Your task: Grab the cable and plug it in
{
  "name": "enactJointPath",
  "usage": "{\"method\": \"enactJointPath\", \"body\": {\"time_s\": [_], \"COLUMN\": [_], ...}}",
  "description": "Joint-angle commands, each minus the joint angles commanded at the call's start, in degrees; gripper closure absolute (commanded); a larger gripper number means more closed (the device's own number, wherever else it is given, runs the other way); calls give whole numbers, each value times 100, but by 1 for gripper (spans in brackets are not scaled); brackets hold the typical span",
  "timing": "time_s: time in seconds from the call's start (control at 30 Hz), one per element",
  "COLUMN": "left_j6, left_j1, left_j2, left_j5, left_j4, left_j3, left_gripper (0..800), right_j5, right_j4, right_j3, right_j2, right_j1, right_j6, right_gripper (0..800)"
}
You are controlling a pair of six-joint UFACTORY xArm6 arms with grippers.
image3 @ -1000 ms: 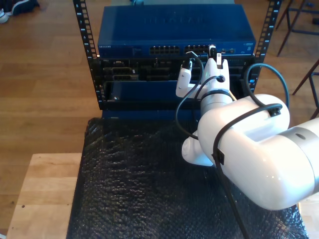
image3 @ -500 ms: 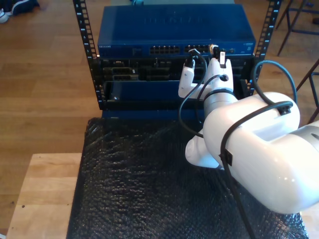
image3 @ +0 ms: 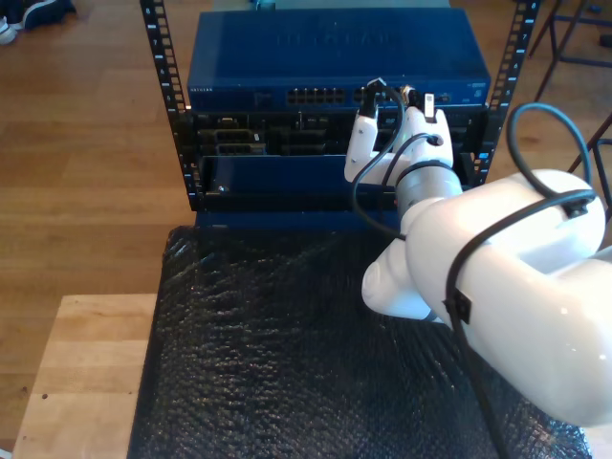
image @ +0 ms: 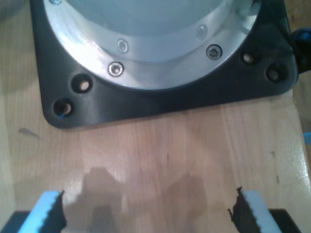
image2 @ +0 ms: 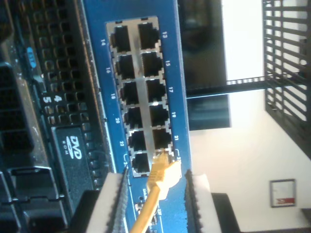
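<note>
At the blue switch (image2: 170, 73), cable (image2: 158, 182) sits between tool (image2: 154, 204) fingers.

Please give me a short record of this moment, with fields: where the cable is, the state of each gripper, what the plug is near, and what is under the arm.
cable: yellow cable held between the pads of my second gripper
plug: its tip sits at a port at the end of the blue switch port block; whether it is fully seated cannot be told
first gripper: my first gripper open, above a wooden surface by a black base plate
under the arm: black mat
</note>
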Motion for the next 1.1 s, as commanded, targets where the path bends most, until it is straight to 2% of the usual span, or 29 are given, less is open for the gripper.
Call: {"method": "enactJointPath", "body": {"time_s": [0.37,0.73,1.0,1.1], "left_j6": [0,0,0,0], "left_j1": [0,0,0,0], "left_j2": [0,0,0,0], "left_j5": [0,0,0,0], "left_j4": [0,0,0,0], "left_j3": [0,0,0,0], "left_gripper": [0,0,0,0], "right_j5": [492,1125,2057,2585], "right_j4": [-9,-26,-53,-53], "right_j3": [466,1354,1556,1556], "right_j2": [-695,-1793,-2567,-2831], "right_j1": [-9,-35,-308,-536], "right_j6": [0,0,-9,-26], "right_gripper": [418,378,362,311]}}
